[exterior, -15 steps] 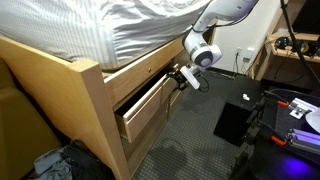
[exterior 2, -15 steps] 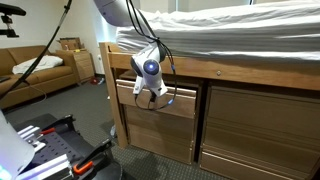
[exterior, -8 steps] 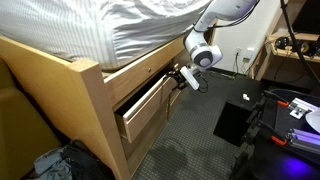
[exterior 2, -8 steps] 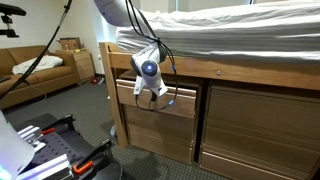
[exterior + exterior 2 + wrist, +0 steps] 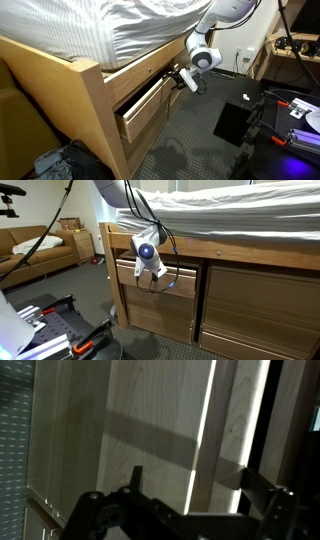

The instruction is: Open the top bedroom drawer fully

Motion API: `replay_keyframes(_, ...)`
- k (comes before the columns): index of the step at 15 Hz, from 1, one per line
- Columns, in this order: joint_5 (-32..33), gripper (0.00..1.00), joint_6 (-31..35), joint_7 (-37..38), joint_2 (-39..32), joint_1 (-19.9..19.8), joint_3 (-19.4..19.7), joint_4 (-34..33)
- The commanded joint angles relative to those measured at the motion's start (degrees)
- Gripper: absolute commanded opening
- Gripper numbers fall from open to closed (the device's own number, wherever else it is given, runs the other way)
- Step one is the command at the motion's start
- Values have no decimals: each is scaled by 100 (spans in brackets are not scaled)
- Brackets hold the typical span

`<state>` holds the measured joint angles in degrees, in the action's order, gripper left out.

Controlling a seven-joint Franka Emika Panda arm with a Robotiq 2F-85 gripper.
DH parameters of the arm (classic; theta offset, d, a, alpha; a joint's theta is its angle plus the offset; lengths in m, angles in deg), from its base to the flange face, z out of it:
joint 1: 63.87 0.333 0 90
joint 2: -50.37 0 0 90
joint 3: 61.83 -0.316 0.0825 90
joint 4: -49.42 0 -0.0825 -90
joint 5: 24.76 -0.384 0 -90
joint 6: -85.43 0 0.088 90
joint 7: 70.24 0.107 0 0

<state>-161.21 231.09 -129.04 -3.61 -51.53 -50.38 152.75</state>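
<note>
The top bedroom drawer [image 5: 143,101] is a light-tan wooden drawer under the bed, pulled partway out, with its thick box side showing. In an exterior view its flat front panel [image 5: 185,281] stands a little forward of the frame. My gripper [image 5: 179,78] is at the panel's upper edge, also seen in an exterior view [image 5: 151,275]. In the wrist view the fingers [image 5: 200,482] are spread apart, with the lit edge of the drawer panel [image 5: 215,455] between them. I see a gap between the left finger and the wood.
A similar lower drawer front [image 5: 160,317] sits beneath. The bed rail [image 5: 250,250] and striped mattress [image 5: 110,30] are above. A black case [image 5: 235,120] lies on the carpet near the drawer. A couch [image 5: 35,252] stands further off, and a wide wooden panel [image 5: 265,305] is beside the drawers.
The wrist has shifted very slightly outward from the bed. The drawer's position looks the same.
</note>
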Motion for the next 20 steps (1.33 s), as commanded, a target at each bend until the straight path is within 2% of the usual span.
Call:
replay_keyframes(1,6,100,-75,-79,50,-5,-16,22)
replay_keyframes(6,-538,100,-310,-835,-319,56,40,-512)
replay_keyframes(7,-547,100,-235,-857,-381,54,24,-603)
replay_keyframes(8,-343,100,-194,-654,-167,-11,-37,-363)
replay_keyframes(12,-354,100,-191,-697,-327,5,-43,-542)
replay_keyframes(15,217,100,314,-41,-437,18,-128,-563)
replay_keyframes(17,812,100,729,708,-441,43,-171,-536)
replay_keyframes(20,1992,100,934,1954,-247,-19,-277,-266)
